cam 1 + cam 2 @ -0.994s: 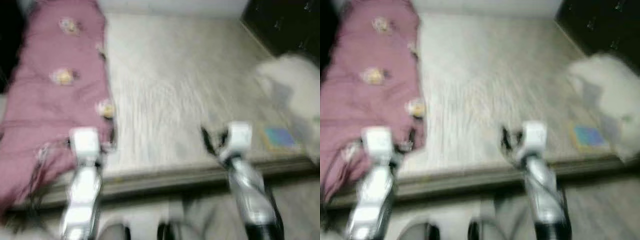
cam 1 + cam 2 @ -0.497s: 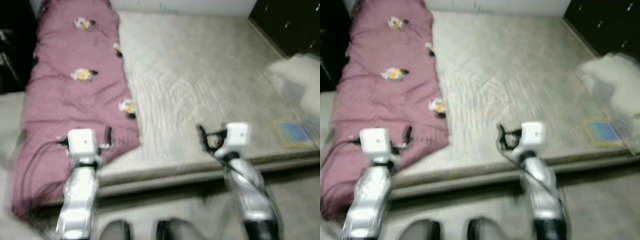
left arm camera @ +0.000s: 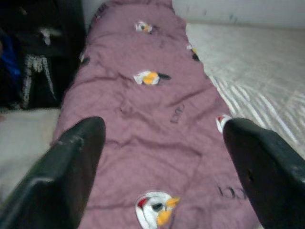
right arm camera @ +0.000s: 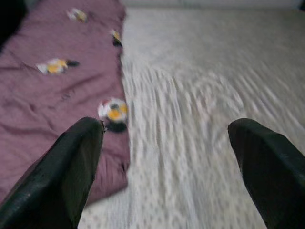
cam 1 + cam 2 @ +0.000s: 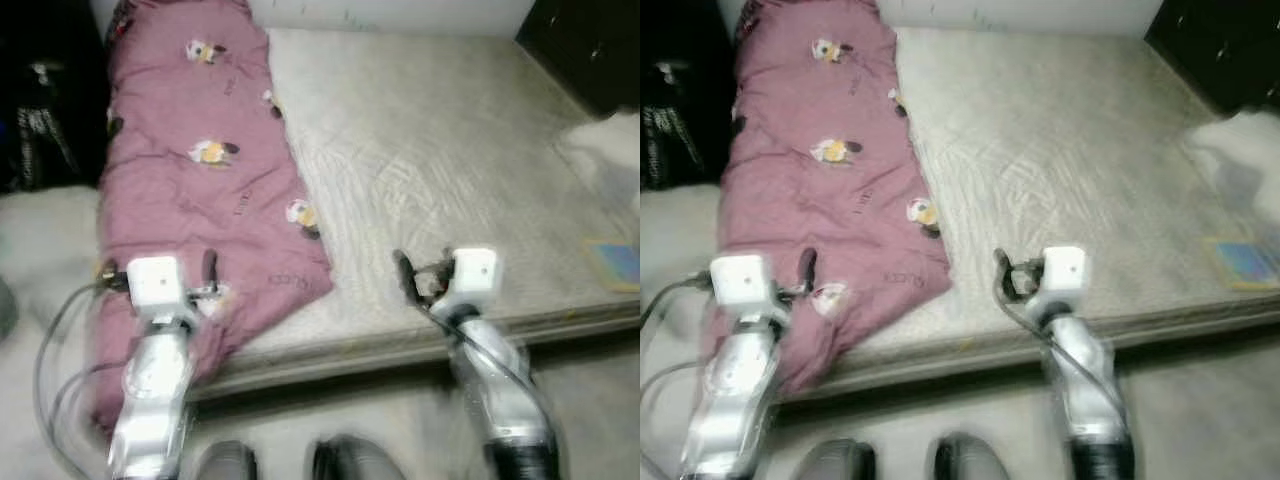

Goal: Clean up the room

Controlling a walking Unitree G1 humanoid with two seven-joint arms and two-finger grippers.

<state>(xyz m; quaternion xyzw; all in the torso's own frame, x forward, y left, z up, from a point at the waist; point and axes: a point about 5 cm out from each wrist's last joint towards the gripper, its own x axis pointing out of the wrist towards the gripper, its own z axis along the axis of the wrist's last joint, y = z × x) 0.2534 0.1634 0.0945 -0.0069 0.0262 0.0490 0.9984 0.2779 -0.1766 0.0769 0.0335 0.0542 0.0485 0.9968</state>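
Bedding is the matter here: a mauve quilt printed with small birds lies along the robot's left side of the bed, its long axis running away from the robot toward the far wall, its near end drooping over the bed's front edge. The left claw hovers right above that near end, fingers spread wide and holding nothing, so this arm is the nearer one. The right claw hangs over bare mattress just beside the quilt's edge, likewise spread and empty. A pale bundle and a blue-patterned item sit at the bed's right side.
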